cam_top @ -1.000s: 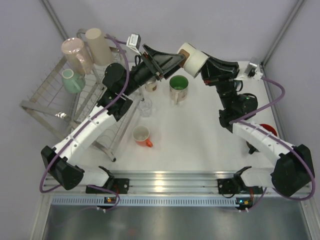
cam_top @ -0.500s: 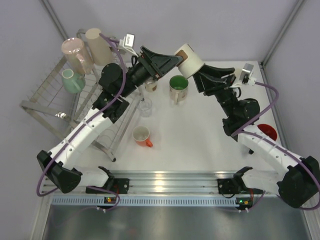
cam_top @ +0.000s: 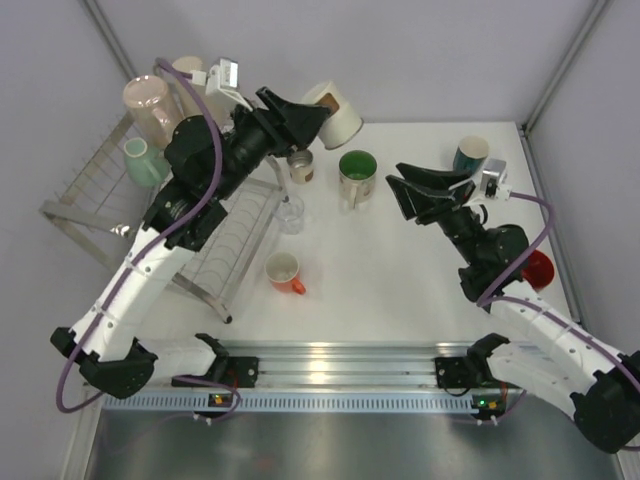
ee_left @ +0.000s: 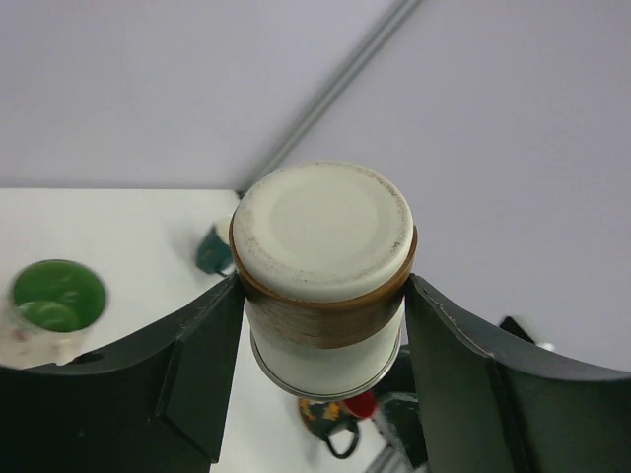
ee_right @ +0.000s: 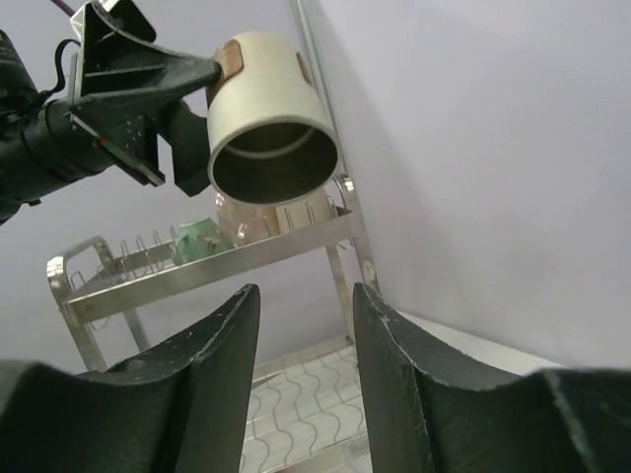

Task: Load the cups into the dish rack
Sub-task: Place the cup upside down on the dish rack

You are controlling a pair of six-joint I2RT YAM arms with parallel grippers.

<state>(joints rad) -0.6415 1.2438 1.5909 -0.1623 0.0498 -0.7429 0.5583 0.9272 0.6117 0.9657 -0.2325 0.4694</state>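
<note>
Cream cup (ee_left: 323,281) with a brown band; white mug (cam_top: 357,180), green inside.

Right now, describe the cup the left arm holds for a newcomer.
Find the dish rack, left in the top view; the left gripper hangs just right of its far end. It clamps a cream cup, the only one airborne, brown band near its base.

Robotics lab test cell, not kitchen. Bare grey walls (cam_top: 450,50), metal corner posts (cam_top: 566,60), white table (cam_top: 400,270). Two arms (cam_top: 150,270) bolted to aluminium rail (cam_top: 340,360), purple cables (cam_top: 548,218). Rack (cam_top: 90,200), cups (cam_top: 357,175): domestic ware on bench.
</note>
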